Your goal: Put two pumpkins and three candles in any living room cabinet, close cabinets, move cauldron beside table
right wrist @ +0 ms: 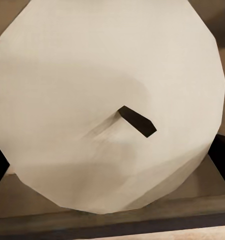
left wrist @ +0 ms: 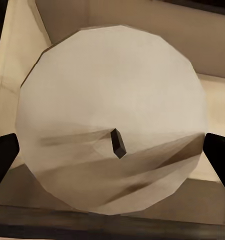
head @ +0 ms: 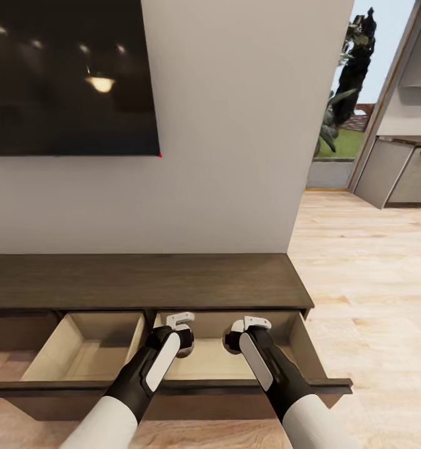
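1. Living room wall (head: 235, 156) straight ahead of you, dark TV (head: 67, 75) up on the left, wood floor (head: 372, 299) running off right toward some grey kitchen units (head: 397, 174).
2. Along the wall sits the cabinet (head: 141, 280), low and dark brown, with two pale-lined drawers pulled out toward you: left drawer (head: 79, 355) and right drawer (head: 304, 349).
3. Your left gripper (head: 184, 342) is over the right drawer, at its left end. The wrist cam has its dark fingers (left wrist: 2, 155) pressed on either side of a candle, so it's clamped on. It renders pale up close, with its dark wick (left wrist: 117, 144) facing the camera.
4. Your right gripper (head: 235, 340) hangs over the same drawer, just beside the left one. Its fingers (right wrist: 223, 155) hug another candle the same way, with the drawer's near edge below it.
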Tool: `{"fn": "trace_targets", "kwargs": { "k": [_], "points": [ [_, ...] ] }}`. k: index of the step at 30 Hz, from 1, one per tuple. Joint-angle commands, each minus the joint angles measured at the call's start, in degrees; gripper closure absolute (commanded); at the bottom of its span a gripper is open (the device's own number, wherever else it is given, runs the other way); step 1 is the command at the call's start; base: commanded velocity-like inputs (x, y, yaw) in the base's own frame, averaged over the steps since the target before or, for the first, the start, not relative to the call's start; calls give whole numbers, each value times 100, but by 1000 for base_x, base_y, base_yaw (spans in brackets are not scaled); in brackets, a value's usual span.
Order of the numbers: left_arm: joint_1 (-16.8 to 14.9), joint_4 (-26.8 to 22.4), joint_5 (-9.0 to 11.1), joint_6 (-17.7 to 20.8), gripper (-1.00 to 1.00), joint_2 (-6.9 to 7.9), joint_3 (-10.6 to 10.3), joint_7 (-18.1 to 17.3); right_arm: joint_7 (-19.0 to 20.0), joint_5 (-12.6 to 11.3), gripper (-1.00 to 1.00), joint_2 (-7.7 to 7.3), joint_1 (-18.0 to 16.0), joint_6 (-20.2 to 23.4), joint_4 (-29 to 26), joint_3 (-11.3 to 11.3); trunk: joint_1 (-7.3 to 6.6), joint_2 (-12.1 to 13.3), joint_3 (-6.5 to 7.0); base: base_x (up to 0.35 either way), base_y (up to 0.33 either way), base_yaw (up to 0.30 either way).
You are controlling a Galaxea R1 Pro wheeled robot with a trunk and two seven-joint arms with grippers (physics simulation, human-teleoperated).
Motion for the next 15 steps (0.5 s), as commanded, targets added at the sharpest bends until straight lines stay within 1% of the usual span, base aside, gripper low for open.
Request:
{"fn": "trace_targets", "kwargs": {
  "k": [1, 5, 7, 12, 15],
  "points": [
    [-3, -7, 57, 7, 100, 0, -7, 55, -52, -47, 100, 0, -4, 12, -6, 7, 0, -2, -6, 148, -120, 0],
    [-3, -7, 59, 7, 100, 0, -7, 58, -52, -47, 100, 0, -4, 11, -6, 7, 0, -2, -6, 181, -155, 0],
    [-3, -8, 58, 7, 100, 0, -14, 61, -52, -47, 100, 0, -4, 8, -6, 7, 0, -2, -6, 100, -85, 0],
    [-3, -22, 57, 1, 100, 0, -208, 63, -52, -47, 100, 0, -4, 10, -5, 7, 0, -2, -6, 21, -18, 0],
    [-3, -24, 58, -1, 100, 0, -254, 63, -52, -47, 100, 0, -4, 11, -5, 7, 0, -2, -6, 3, -3, 0]
  ]
}}
